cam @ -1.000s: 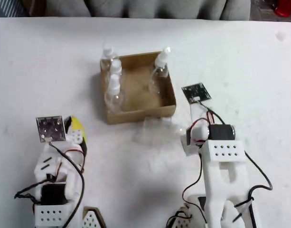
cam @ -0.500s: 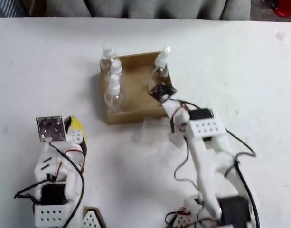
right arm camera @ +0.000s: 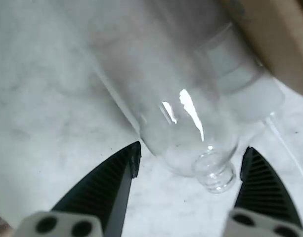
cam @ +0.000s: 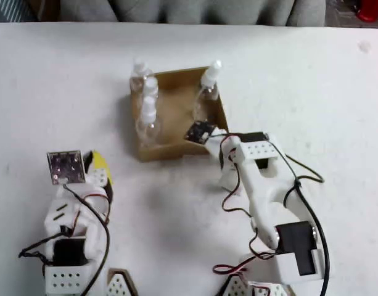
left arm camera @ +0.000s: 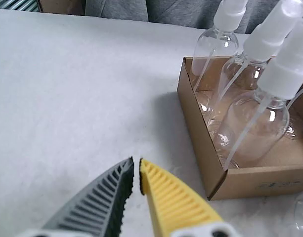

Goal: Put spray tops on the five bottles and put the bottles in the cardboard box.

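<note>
The right claw point(right arm camera: 191, 150) stands apart, its jaws straddling the neck end of the fifth bottle point(right arm camera: 166, 74), which lies on the table point(cam: 299, 74) just beside the cardboard box point(cam: 176, 150). The left claw point(left arm camera: 136, 170) is together and holds nothing. In my judgement, the smooth, round bottle may roll or squirt free on closure, or a jaw may catch the box wall. The right wrist view gives me the bare, uncapped neck. The high view adds four capped bottles point(cam: 148, 117) standing in the box.
</note>
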